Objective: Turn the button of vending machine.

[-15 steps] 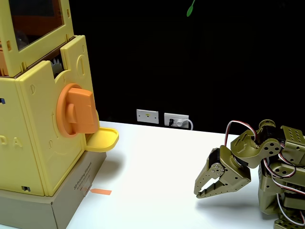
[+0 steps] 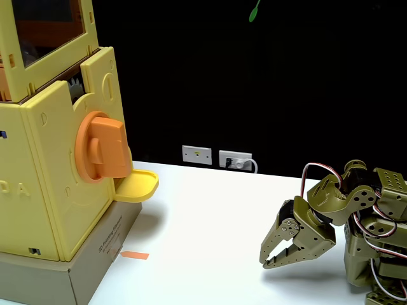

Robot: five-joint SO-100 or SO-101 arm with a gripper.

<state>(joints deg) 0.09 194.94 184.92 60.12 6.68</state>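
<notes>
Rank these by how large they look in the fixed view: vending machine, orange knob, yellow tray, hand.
1. vending machine
2. orange knob
3. hand
4. yellow tray

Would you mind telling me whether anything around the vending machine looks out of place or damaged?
Nothing stands out: the vending machine sits upright on its cardboard box, button and tray intact, gripper well apart.

My fingers (image 2: 266,259) are olive green; the vending machine (image 2: 57,190) is yellow, the button (image 2: 102,148) orange, the surface (image 2: 210,216) white.
</notes>
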